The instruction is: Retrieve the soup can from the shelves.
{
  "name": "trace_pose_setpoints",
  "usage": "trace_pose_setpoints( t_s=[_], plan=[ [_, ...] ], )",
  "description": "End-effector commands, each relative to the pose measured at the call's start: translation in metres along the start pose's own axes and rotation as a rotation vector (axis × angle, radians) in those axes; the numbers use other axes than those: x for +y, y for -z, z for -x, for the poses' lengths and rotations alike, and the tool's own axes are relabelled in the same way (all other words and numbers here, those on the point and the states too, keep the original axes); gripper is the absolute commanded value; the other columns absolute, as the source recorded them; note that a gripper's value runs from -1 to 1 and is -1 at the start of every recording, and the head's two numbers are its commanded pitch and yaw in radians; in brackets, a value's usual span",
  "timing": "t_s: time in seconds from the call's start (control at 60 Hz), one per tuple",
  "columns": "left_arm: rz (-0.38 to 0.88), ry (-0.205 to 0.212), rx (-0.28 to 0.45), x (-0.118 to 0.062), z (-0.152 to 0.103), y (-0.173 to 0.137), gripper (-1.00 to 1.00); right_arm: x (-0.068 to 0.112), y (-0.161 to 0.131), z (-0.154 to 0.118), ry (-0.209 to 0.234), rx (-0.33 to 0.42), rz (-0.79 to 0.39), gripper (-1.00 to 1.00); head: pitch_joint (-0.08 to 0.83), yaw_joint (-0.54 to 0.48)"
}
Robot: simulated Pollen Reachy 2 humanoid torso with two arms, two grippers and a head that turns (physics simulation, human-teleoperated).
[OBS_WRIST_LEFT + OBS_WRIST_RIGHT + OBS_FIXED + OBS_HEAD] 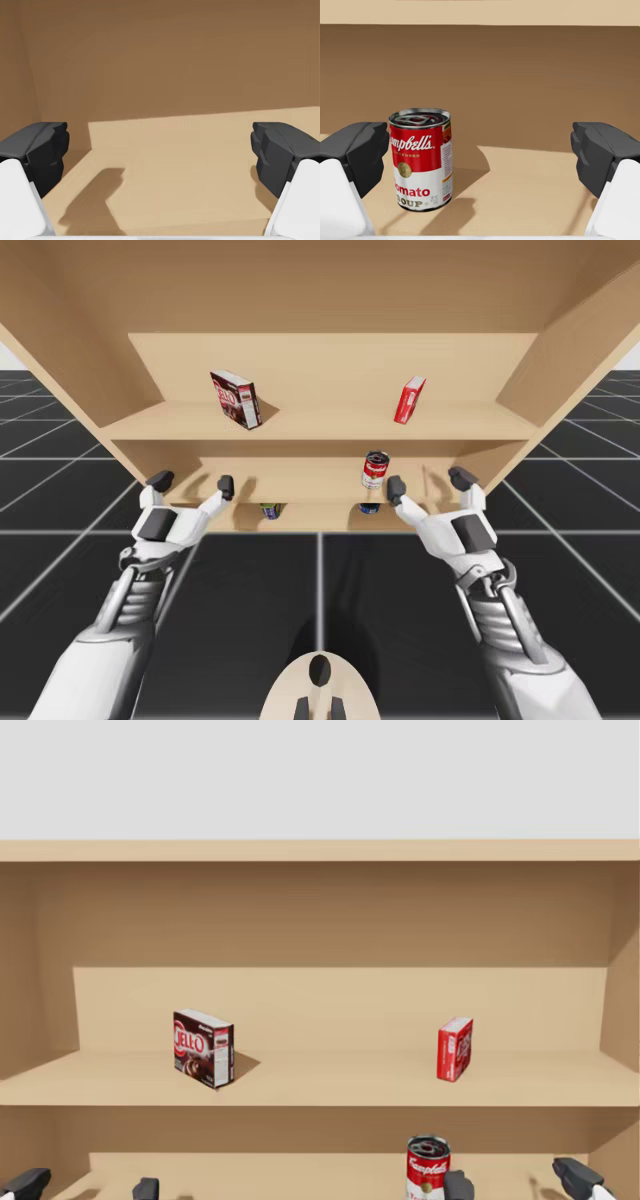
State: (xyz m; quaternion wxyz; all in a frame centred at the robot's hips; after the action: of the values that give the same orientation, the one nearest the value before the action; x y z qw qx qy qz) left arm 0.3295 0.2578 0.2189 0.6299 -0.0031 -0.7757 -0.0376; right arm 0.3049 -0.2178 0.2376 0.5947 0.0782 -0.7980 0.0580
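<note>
The soup can point(375, 470) point(428, 1168) is red and white and stands upright on the lower shelf board point(300, 480). My right gripper point(428, 483) point(518, 1182) is open at the shelf's front edge, just to the can's right in the high view. In the right wrist view the soup can point(421, 160) stands ahead of the right gripper point(480, 155), off to one side near one finger and not between the fingers. My left gripper point(193, 483) point(85, 1186) point(160, 155) is open, facing bare shelf board point(175, 175) further left.
On the shelf above stand a dark red box point(236, 398) point(204, 1048) at the left and a slim red box point(409, 400) point(455, 1049) at the right. Two more cans point(270, 510) point(370, 508) peek out below the lower shelf. Wooden side walls close in both ends.
</note>
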Motion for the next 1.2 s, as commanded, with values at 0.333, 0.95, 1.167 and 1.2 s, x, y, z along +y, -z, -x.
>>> trace_pose_setpoints(
  t_s=[0.333,0.95,1.167,1.2],
  plan=[
    [-0.019,0.001,-0.002,0.002,0.000,-0.003,-1.00,0.006,0.000,0.004,0.007,0.010,0.010,-1.00,0.150,0.00],
    [-0.013,-0.005,-0.012,0.001,-0.003,-0.004,-1.00,0.008,0.002,0.009,-0.018,0.018,-0.003,-1.00,0.408,-0.22],
    [-0.023,-0.014,-0.003,0.003,-0.002,-0.003,-1.00,0.013,-0.009,-0.010,0.151,0.088,-0.090,-1.00,0.407,-0.19],
    [-0.024,-0.015,-0.001,0.003,-0.002,-0.003,-1.00,0.018,-0.011,-0.014,0.144,0.104,-0.108,-1.00,0.410,-0.19]
  ],
)
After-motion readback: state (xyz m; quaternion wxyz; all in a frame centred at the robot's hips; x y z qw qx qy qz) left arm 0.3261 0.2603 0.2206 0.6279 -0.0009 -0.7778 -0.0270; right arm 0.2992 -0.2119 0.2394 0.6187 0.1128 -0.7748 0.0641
